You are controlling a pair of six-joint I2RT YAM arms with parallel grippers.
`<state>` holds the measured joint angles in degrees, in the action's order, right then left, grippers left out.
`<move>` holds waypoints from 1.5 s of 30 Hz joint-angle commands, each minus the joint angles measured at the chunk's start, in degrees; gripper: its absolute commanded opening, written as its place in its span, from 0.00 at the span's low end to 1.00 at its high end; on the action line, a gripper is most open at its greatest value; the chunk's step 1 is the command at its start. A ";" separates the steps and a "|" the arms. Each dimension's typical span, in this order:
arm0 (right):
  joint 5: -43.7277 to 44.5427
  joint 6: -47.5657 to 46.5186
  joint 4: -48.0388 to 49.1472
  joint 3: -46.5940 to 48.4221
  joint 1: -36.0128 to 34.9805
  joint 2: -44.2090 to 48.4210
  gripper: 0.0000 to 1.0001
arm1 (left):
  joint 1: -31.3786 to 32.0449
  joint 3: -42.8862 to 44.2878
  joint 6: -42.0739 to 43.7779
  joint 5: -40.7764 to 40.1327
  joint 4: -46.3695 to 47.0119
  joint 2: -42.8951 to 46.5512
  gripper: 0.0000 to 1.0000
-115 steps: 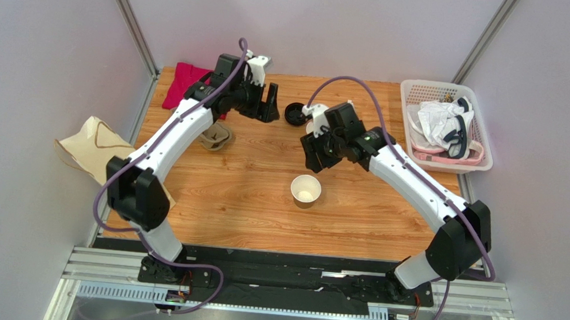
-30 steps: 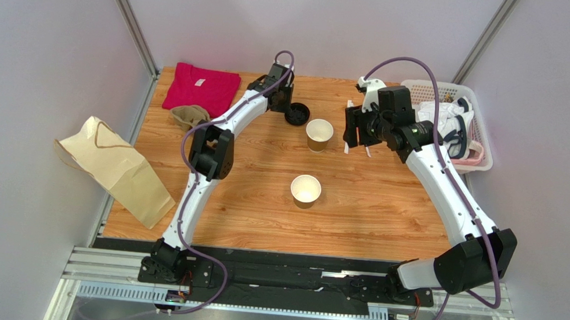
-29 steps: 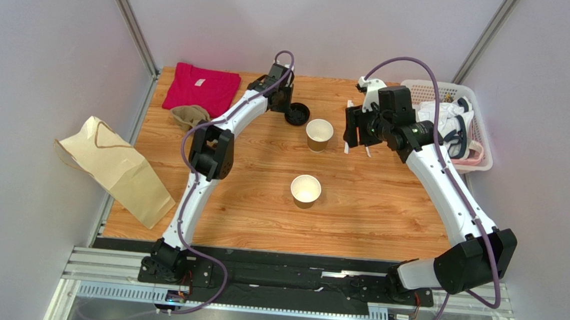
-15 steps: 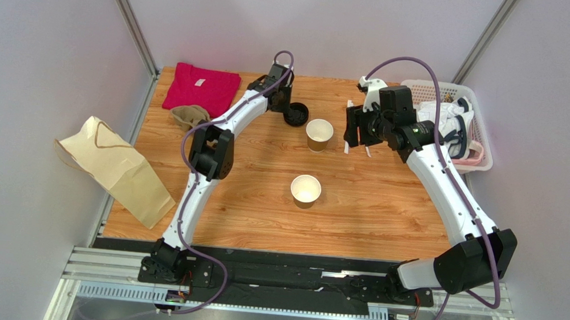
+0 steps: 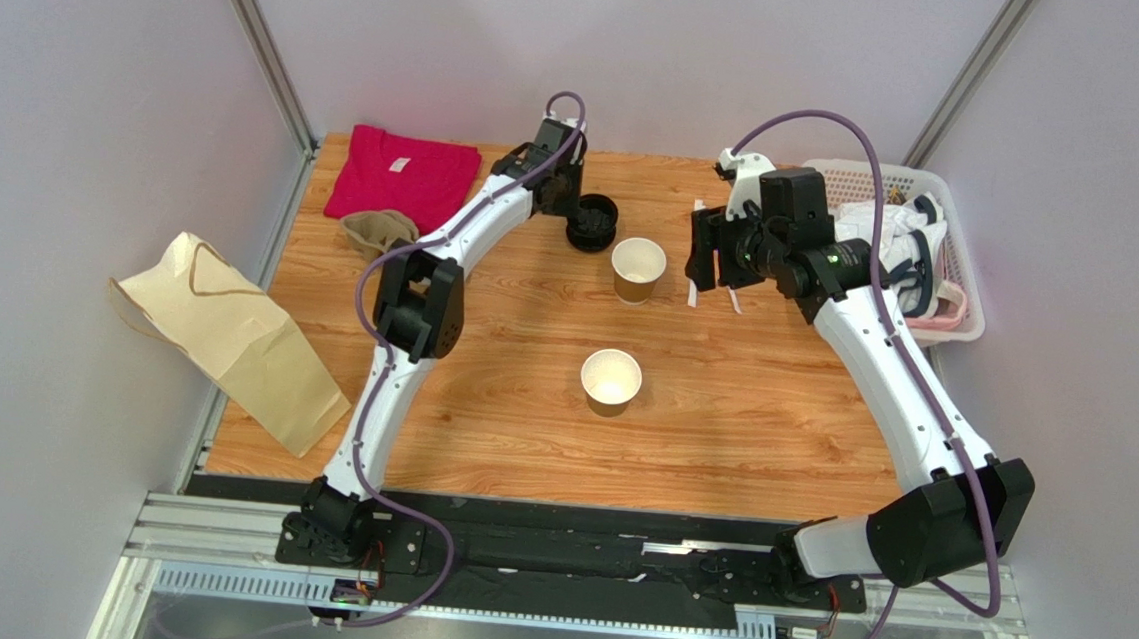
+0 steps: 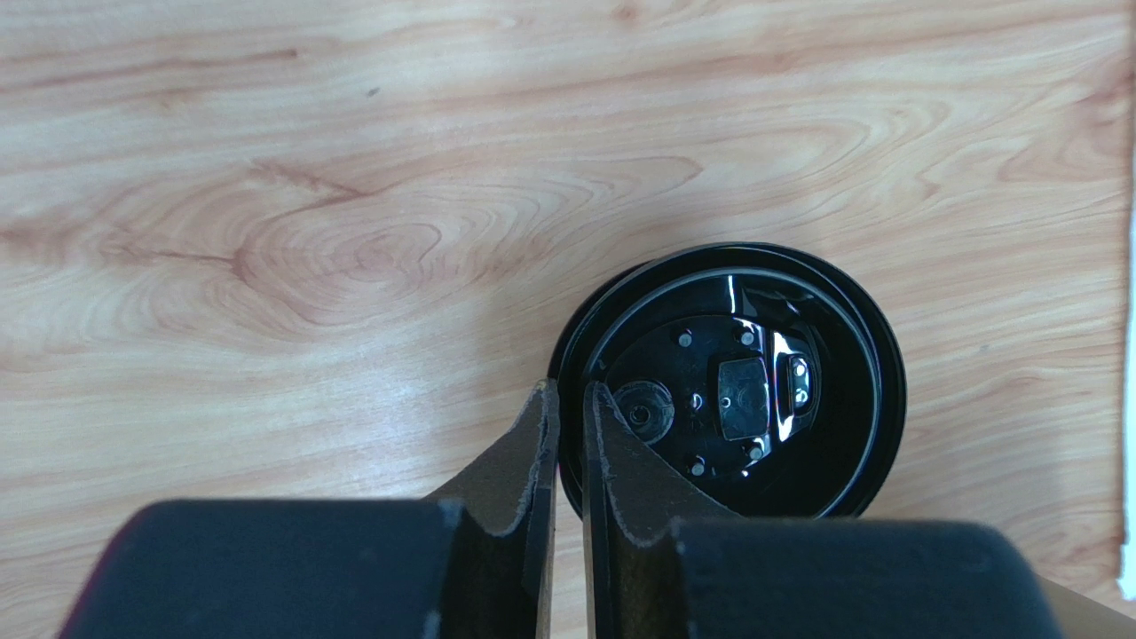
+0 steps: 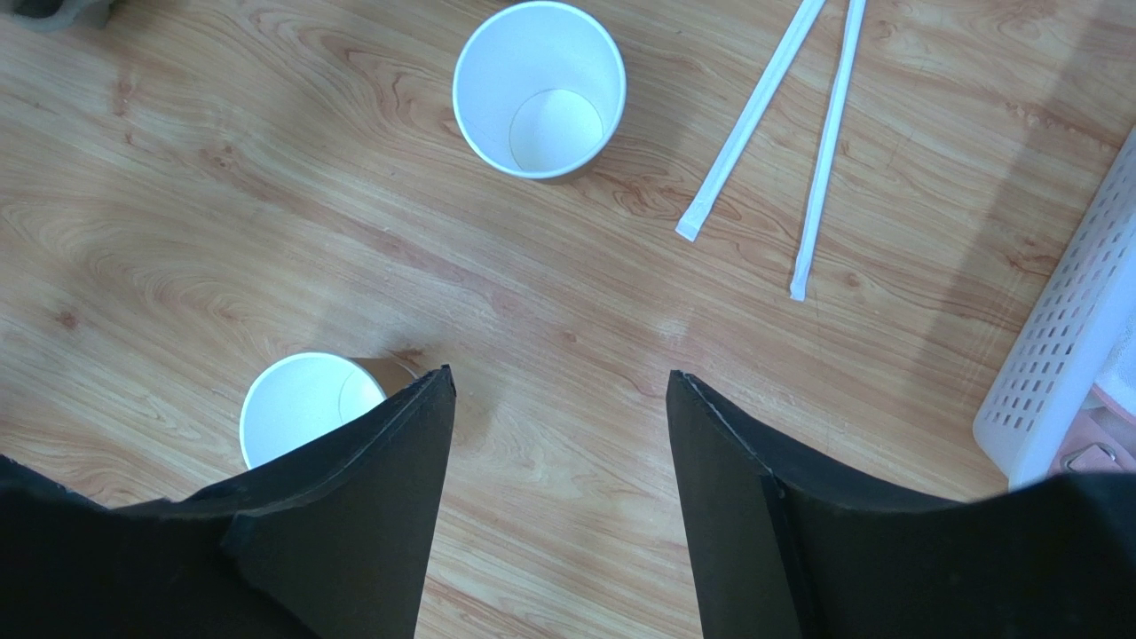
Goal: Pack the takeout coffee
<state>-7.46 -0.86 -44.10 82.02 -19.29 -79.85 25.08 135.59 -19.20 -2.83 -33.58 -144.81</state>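
lid [image 6: 731, 380]: black, shiny, round
left hand [image 6: 568, 394]: pinched on lid's rim
right hand [image 7: 560, 380]: wide, holding nothing
cups [image 7: 539, 88]: two, tan, empty
basket [image 5: 823, 187]: white, crumpled cloth inside

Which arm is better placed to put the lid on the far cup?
Left. The left gripper pinches the lid rim, beside that cup; the right gripper is open and empty.

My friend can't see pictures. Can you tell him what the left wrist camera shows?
The left gripper pinches the rim of a round black lid, one dark finger inside the rim and one outside. The lid's shiny hollow side faces the camera, with the light wooden table beneath it.
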 commanded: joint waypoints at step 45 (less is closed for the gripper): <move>-37.71 -36.61 -2.70 -6.06 -8.83 33.35 1.00 | 7.87 -49.54 -1.45 82.72 -1.32 58.85 0.00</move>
<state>-38.61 -38.30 -55.46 80.42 -25.87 -47.86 31.05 85.82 -19.27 70.37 -42.30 -89.78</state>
